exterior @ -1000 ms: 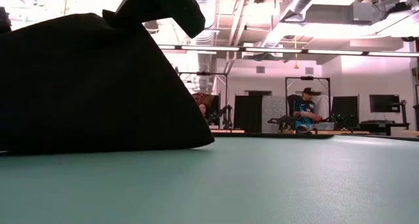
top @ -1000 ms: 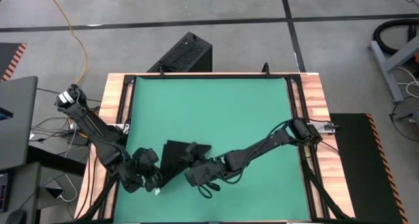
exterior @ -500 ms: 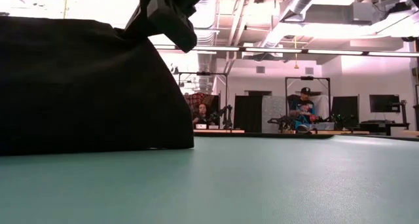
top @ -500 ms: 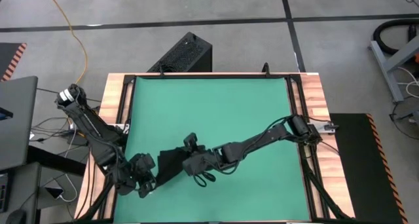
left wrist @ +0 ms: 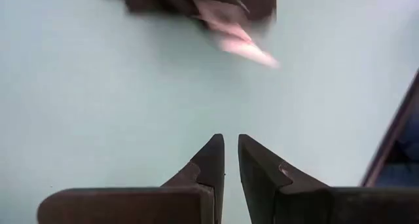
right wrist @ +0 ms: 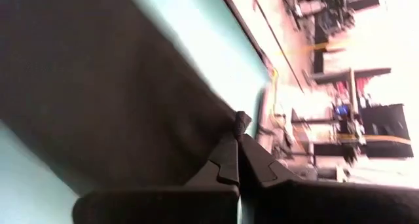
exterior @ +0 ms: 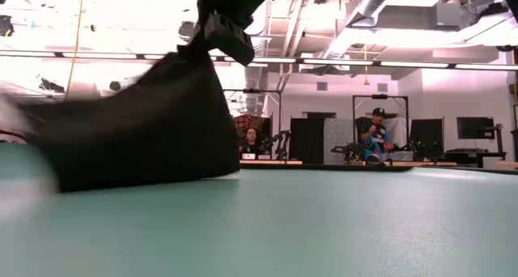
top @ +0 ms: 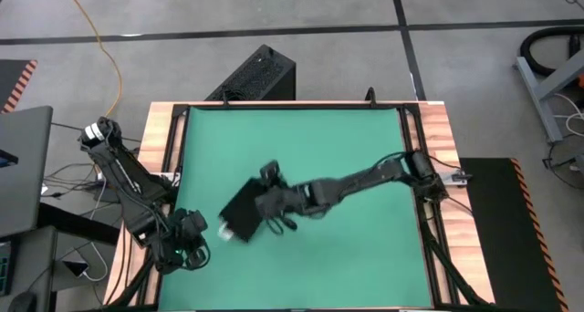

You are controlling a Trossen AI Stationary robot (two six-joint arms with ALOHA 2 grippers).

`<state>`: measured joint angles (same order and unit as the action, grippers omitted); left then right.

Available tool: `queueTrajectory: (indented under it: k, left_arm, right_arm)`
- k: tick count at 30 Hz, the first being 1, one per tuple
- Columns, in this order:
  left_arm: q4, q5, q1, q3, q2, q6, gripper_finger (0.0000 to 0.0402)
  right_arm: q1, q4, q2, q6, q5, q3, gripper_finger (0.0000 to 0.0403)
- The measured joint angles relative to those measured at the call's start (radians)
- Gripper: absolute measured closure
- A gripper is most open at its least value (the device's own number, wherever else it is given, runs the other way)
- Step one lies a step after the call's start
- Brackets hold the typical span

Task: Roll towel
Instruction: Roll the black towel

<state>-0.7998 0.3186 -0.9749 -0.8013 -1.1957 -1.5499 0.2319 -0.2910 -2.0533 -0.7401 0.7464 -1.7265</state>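
The towel point(top: 245, 215) is seen as soft, matt black cloth. The mat point(top: 301, 148) on the table is shown smooth and matt green. Wood grain is shown along the table's side edges point(top: 443, 139). A hard, dull finish is shown on the left gripper's fingers point(left wrist: 209, 165).

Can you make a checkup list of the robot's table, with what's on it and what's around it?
Surface: green mat on a wood-edged table.
Job's things: black towel hanging from the right gripper over the mat; small white tag at its edge.
Clutter: nothing seen on the mat.
Grippers: right gripper has its jaws shut on the towel and holds it up off the mat; left gripper sits near the mat's left edge, apart from the towel, jaws almost together and holding nothing.
Cables: yellow cable on the floor; white leads left of the table.
Surroundings: black ribbed box behind the table; seated person far across the room.
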Motion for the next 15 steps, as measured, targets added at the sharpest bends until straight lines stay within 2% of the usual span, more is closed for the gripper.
queueTrajectory:
  k: [10,15]
  left_arm:
    - [-0.034,0.113,0.023,0.0,-0.001,0.099,0.0368]
    - [-0.048,0.151,0.033,0.0,-0.001,0.142,0.0368]
  right_arm:
    - [-0.252,-0.005,0.113,-0.097,-0.013,0.0,0.0395]
    - [-0.343,-0.021,0.169,-0.046,-0.011,0.0,0.0395]
